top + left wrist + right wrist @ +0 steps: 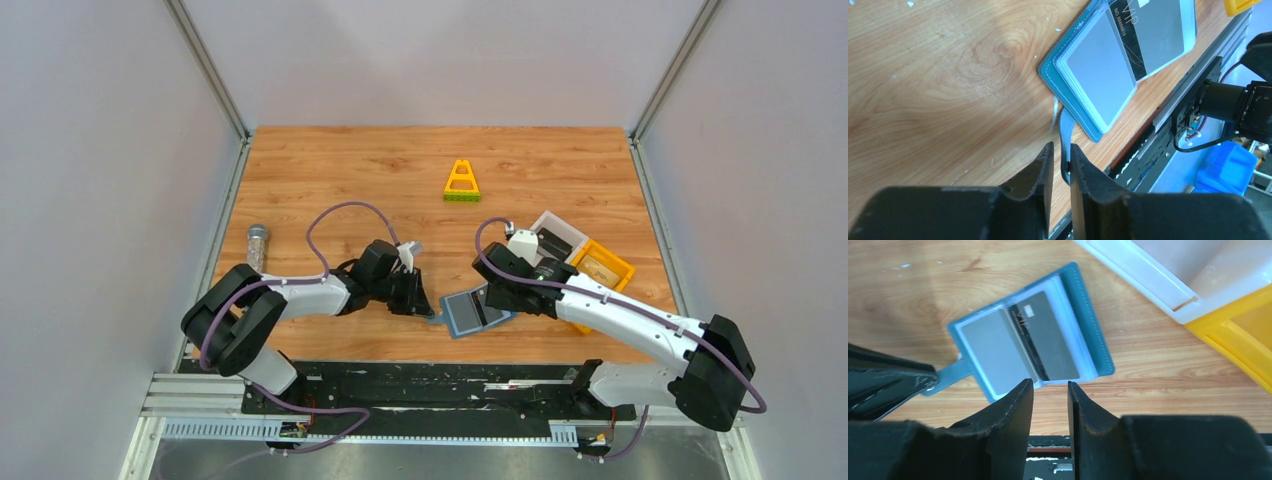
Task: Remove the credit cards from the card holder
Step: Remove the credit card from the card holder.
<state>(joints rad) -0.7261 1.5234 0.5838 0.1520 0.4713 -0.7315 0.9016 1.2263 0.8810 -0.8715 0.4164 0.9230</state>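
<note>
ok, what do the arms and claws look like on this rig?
Left arm and right arm: white link shells, bulky black joints, and a purple cable looping along each. Left claw and right claw: two matte black tapered fingers, lightly scuffed.

card holder (1098,75) cropped at top, yellow bin (1238,335) cropped

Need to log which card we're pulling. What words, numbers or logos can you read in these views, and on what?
"VIP": on the dark stripe of the grey credit card in the open card holder, left wrist view.
"NO 8888...": beside it on the same stripe; the last digits are blurred.
Right wrist view: the small print on that stripe is too small to read.
No other text is legible in any view.
</note>
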